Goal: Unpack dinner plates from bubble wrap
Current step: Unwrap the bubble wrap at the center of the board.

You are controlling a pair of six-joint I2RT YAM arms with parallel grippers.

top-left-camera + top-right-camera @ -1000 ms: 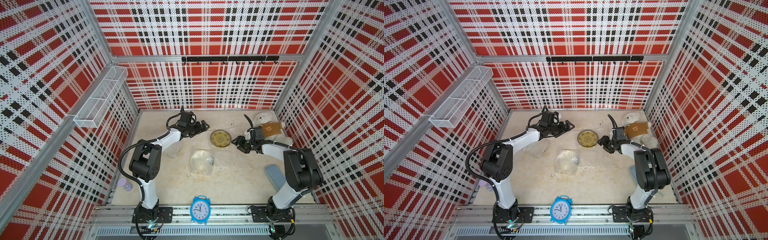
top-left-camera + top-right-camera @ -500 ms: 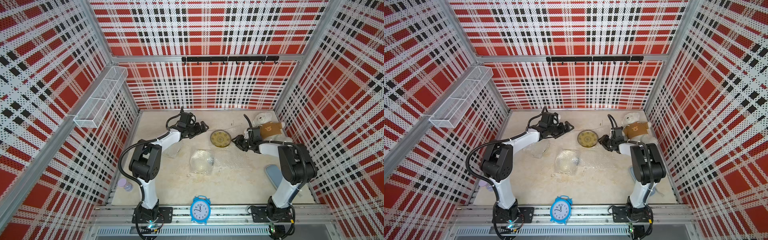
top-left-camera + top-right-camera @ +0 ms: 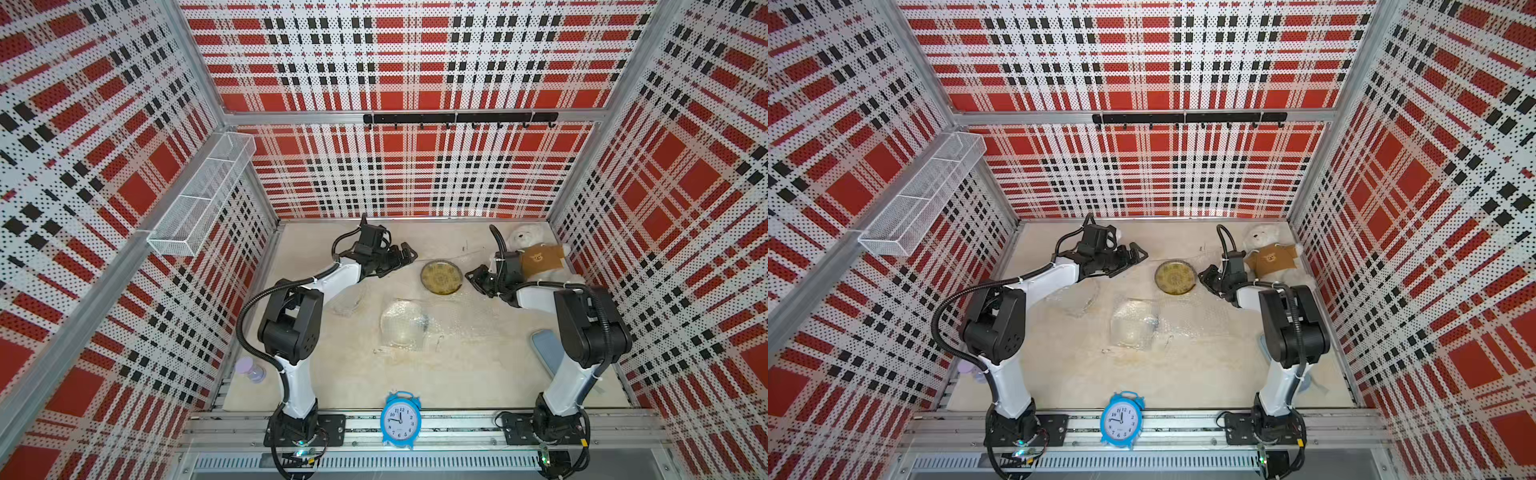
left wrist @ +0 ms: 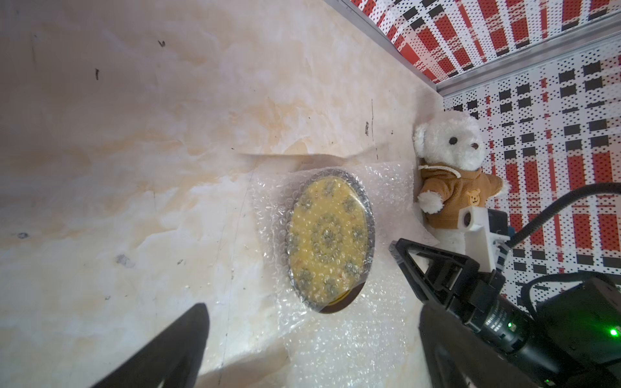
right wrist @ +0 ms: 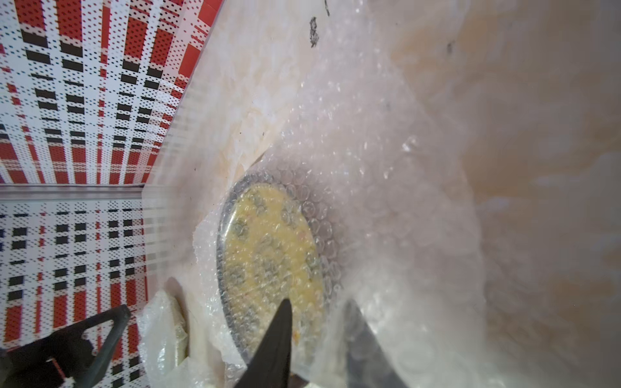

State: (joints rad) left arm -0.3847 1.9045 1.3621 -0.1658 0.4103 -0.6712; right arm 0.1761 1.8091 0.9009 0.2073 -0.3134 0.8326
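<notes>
Meanwhile, the right jaws narrow beside the wrapped yellow plate

Since a second ago the left gripper point(image 3: 409, 254) has not moved. It hangs at the back of the desk point(image 3: 332, 374) with its jaws wide apart, aimed at the yellow plate point(image 3: 441, 277). The wrapped bundles and that plate lie where they lay. On the right, the dark elbow joint point(image 3: 590, 328) has shifted a little back and inward. The right gripper point(image 3: 471, 277) has edged slightly toward the back wall at the plate's right edge, and its jaws have drawn nearer together. In the right wrist view the two fingertips point(image 5: 282, 336) stand a narrow gap apart. Bubble wrap point(image 5: 386, 201) and the plate's near rim lie between them. Whether they pinch the sheet I cannot tell.

By material, from the left: a crumpled clear bundle point(image 3: 347, 305) lies just beside the left arm point(image 3: 340, 276), and whether it holds a plate does not show. A round cream plate point(image 3: 403, 323) sits mid-desk under cloudy, crinkled wrap. The yellow plate is round, with a dark rim and grey-green flower-like marks. It lies flat at the back, still covered by a see-through sheet of small domed bubbles that spreads past it. A fluffy white teddy bear point(image 3: 536, 257) in a brown top sits just beyond the right gripper. The desk is smooth, cream and marble-patterned.
</notes>
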